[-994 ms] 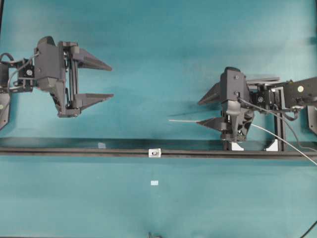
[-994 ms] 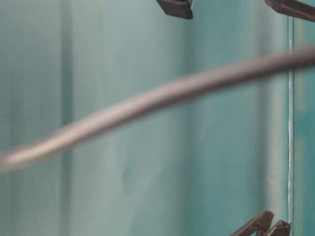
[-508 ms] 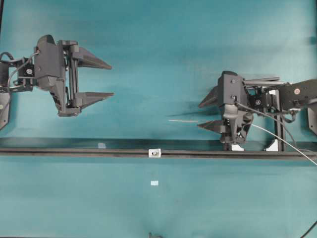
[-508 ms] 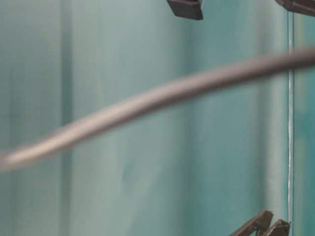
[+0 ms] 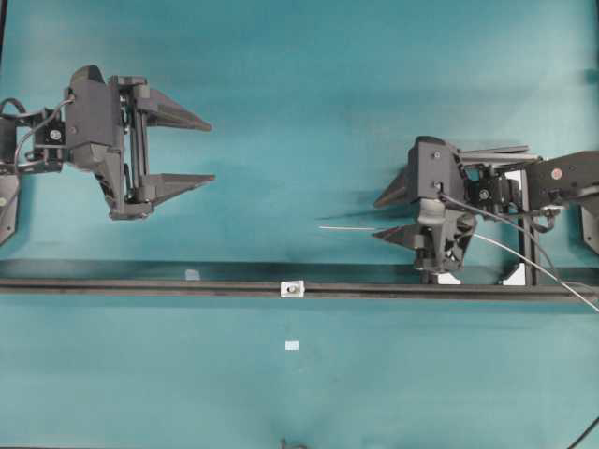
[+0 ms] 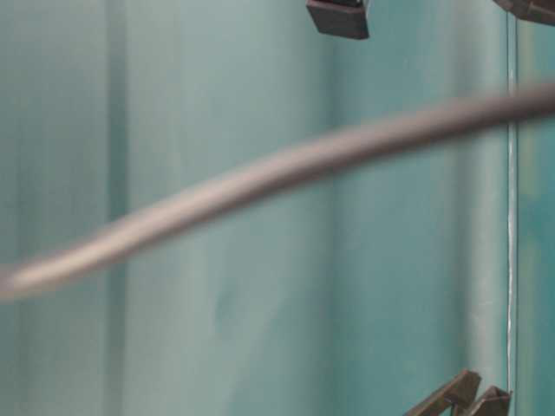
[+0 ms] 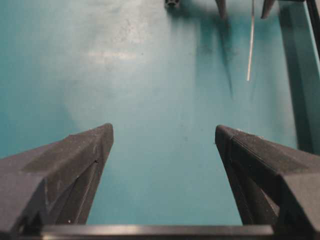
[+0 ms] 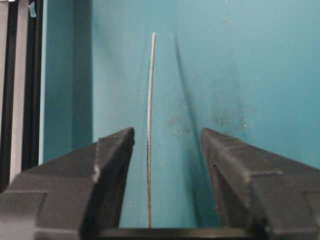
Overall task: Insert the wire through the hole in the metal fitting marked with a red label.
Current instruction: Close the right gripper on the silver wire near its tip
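The wire (image 5: 346,227) is a thin silvery strand; its free tip points left from between the fingers of my right gripper (image 5: 375,217), and its long tail (image 5: 533,269) trails off to the right edge. In the right wrist view the wire (image 8: 149,125) runs straight up between the jaws of the right gripper (image 8: 167,131), close to the left finger (image 8: 112,165), with a gap on both sides; the jaws are open. The metal fitting (image 5: 293,289) sits on the black rail, its dark hole at the centre. My left gripper (image 5: 211,152) hangs wide open and empty at the far left (image 7: 164,130).
A long black rail (image 5: 140,285) crosses the teal table from edge to edge. Two pale-blue tape squares (image 5: 193,274) (image 5: 292,345) lie near it. White clamps (image 5: 449,277) stand under the right arm. A blurred grey cable (image 6: 260,173) fills the table-level view.
The right gripper's jaws have narrowed around the wire and the gripper has edged slightly down. The left arm has not moved.
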You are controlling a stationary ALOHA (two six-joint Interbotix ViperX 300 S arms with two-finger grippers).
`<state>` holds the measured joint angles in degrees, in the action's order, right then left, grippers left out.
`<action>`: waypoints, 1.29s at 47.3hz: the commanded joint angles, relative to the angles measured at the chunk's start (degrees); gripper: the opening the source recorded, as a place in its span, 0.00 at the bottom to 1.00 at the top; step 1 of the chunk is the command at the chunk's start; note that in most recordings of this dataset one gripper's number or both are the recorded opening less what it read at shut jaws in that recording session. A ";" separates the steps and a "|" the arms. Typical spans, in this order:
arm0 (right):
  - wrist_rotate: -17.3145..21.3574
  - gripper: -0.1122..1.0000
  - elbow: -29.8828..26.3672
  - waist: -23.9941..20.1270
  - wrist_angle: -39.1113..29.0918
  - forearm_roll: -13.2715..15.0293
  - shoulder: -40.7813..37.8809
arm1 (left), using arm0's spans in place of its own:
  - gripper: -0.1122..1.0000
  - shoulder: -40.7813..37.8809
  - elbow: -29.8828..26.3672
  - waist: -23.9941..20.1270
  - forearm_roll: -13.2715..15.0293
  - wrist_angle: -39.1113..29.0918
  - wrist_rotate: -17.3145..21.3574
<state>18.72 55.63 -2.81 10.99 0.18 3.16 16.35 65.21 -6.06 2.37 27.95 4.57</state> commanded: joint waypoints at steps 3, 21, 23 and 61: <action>0.09 0.54 -0.97 -0.09 0.44 0.09 0.53 | 0.83 0.35 -0.97 -0.09 -0.09 0.35 -0.09; 0.09 0.50 -0.88 -0.09 0.44 0.09 0.26 | 0.83 0.26 -1.14 -0.18 -0.18 0.35 -0.18; 0.09 0.50 -0.88 -0.09 0.44 0.09 0.09 | 0.83 0.35 -1.14 -0.18 -0.18 0.35 -0.09; -0.53 0.32 -1.32 -0.09 -0.26 0.26 -0.62 | 0.83 0.35 -1.14 -0.53 -0.18 0.35 -0.18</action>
<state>18.28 55.20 -2.81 10.81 0.26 2.02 16.35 65.13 -6.42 2.37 27.95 4.48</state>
